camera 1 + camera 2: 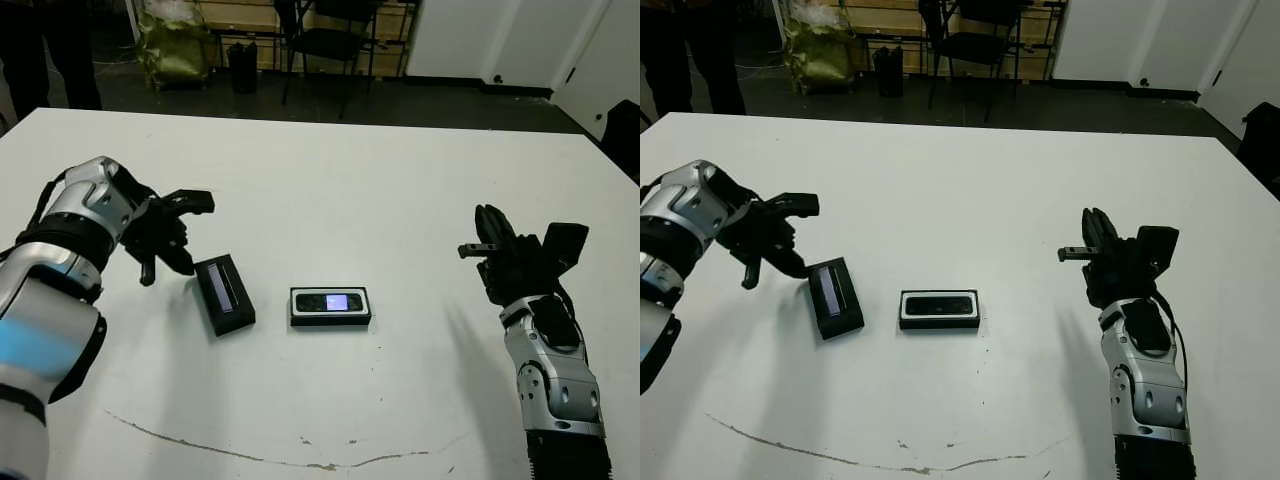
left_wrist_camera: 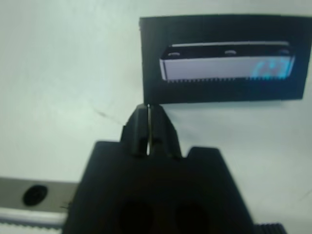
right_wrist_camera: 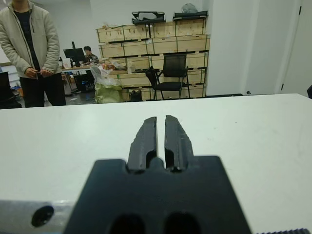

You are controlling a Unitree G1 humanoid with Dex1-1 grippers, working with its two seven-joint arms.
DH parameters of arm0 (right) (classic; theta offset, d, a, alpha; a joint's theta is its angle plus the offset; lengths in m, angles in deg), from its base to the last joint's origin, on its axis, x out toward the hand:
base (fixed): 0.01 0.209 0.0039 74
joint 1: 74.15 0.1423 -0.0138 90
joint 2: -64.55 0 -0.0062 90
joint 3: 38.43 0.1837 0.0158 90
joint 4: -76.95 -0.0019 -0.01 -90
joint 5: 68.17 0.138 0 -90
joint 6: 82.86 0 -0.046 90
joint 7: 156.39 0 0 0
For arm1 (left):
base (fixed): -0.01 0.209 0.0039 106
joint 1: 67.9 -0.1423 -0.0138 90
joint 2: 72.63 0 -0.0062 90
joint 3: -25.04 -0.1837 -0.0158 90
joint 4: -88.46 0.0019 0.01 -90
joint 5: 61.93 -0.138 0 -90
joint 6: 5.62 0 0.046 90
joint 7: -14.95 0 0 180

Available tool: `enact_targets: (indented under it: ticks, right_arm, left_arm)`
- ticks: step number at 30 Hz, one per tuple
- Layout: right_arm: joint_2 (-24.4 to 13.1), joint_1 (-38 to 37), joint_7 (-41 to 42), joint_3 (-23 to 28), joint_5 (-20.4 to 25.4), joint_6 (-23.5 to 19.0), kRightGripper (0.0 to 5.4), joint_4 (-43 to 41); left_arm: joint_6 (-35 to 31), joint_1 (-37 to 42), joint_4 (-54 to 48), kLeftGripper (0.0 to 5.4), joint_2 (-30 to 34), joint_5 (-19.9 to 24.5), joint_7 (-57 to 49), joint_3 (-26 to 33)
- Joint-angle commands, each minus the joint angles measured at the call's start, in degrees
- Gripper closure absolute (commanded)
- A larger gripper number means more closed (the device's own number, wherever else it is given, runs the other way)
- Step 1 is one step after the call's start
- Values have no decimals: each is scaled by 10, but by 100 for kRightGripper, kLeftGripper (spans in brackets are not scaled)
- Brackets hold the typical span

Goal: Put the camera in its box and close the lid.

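Head view: camera (image 1: 331,301) sits in the box (image 1: 331,318) at frame centre, screen lit. Lid (image 1: 224,293) lies just left of it, apart, strip up. My left gripper (image 1: 170,240) is at the lid's upper-left end; contact unclear. My right gripper (image 1: 487,250) is well off at right, empty. Table (image 1: 360,190) bare between; chair (image 1: 330,40) beyond.

Left wrist: fingers (image 2: 141,127) pressed together, tips at the lid's edge. Bluish mark on strip unreadable.

Right wrist: fingers (image 3: 146,139) nearly closed, narrow slit. Person (image 3: 30,46) upper left, head cut off.
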Motion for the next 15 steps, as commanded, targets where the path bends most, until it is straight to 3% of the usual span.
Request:
enact_targets:
  ticks: [1,7,15]
  right_arm:
    - [-1,-9,-5,3,3,-17,539,2]
    - [-4,-8,-4,3,2,-15,539,7]
    - [-5,-11,3,6,4,-4,539,15]
  left_arm:
    - [21,18,14,540,-12,-13,-17,0]
    - [61,31,26,540,-28,-34,-53,-6]
    - [57,45,51,540,-54,-39,-53,0]
